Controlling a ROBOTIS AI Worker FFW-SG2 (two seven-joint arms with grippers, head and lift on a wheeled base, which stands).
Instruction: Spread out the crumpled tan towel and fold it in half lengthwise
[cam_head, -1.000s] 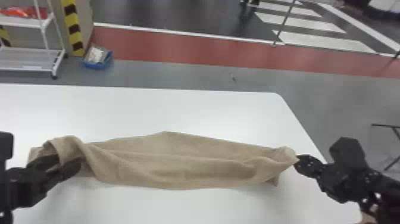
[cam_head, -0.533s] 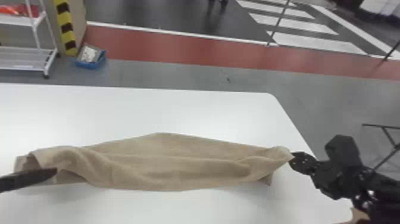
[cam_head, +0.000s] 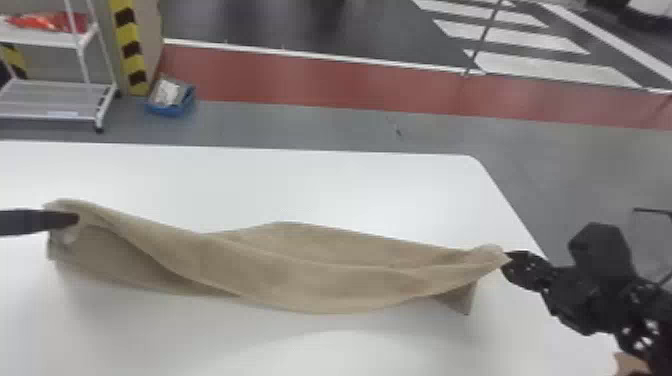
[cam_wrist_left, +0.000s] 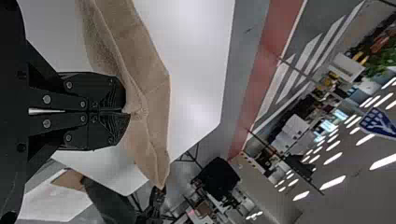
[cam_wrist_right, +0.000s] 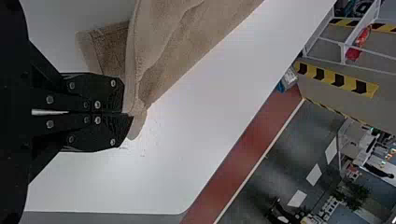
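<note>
The left tool (cam_head: 76, 220) pinches the tan towel (cam_head: 310, 270) at its left end. The right tool (cam_head: 506, 264) grips its right corner, above the white surface (cam_head: 350, 185).

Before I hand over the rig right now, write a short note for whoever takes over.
Left gripper: shut on the left end of the tan towel.
Right gripper: shut on the towel's right end.
Towel: strung out sideways between the grippers over the white table, bunched into a long strip with loose folds; a corner sticks out near the right end.
Done: both ends are gripped.
Left: spread it flat, then fold it in half lengthwise.
</note>
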